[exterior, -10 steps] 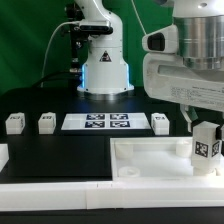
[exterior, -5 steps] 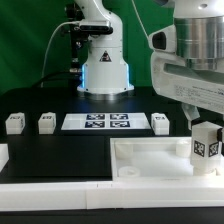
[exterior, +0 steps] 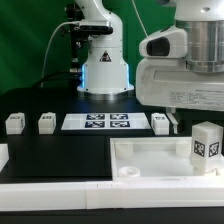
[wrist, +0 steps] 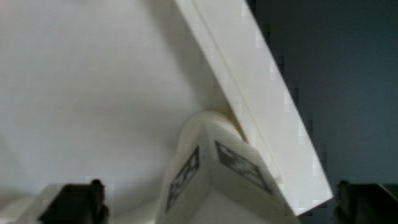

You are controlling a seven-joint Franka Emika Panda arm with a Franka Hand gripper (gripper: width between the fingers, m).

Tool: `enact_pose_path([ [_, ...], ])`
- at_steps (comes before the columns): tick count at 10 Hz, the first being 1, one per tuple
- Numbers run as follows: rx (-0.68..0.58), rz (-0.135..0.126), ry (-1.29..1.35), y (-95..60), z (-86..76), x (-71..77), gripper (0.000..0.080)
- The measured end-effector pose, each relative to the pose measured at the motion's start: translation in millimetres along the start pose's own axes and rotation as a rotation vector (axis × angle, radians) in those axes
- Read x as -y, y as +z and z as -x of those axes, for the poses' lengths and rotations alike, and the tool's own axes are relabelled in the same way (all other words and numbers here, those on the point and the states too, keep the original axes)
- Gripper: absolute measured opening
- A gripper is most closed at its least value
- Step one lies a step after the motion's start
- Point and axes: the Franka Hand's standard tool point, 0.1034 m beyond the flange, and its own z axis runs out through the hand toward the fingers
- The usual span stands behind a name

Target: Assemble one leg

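The leg (exterior: 207,143), a white block with a black-and-white tag, stands upright on the right corner of the flat white top (exterior: 150,160). My gripper (exterior: 185,120) hangs just above and to the exterior view's left of it, with nothing in it. In the wrist view the leg (wrist: 222,170) shows between my two dark fingertips (wrist: 75,200), which stand wide apart and do not touch it. My gripper (wrist: 221,205) is open. The white top (wrist: 89,90) fills most of that view.
Three more white leg blocks stand in a row at the back (exterior: 14,123), (exterior: 46,122), (exterior: 160,122). The marker board (exterior: 96,122) lies between them. The arm's base (exterior: 104,70) stands behind. A white wall (exterior: 60,190) runs along the front.
My hand has turned a little and opened wider. The leg stays standing on the top's corner.
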Motion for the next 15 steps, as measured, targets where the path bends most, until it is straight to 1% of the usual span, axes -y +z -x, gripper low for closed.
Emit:
enact_pose_path([
  [2, 0.0, 0.003, -0.204, 0.7, 0.3, -0.2, 0.0649],
  [4, 0.0, 0.004, -0.474, 1.1, 0.0, -0.9, 0.0649],
  [5, 0.0, 0.003, -0.536, 1.1, 0.1, -0.6, 0.0649],
  [7, -0.001, 0.017, -0.811, 1.0, -1.2, -2.9, 0.0649],
  [8, 0.0, 0.018, -0.917, 1.0, -1.4, -3.2, 0.0649],
  [11, 0.0, 0.018, -0.942, 1.0, -1.4, -3.2, 0.0637],
  [13, -0.001, 0.018, -0.942, 0.9, -1.8, -3.6, 0.0293],
  [15, -0.002, 0.019, -0.927, 0.8, -2.7, -4.7, 0.0294],
])
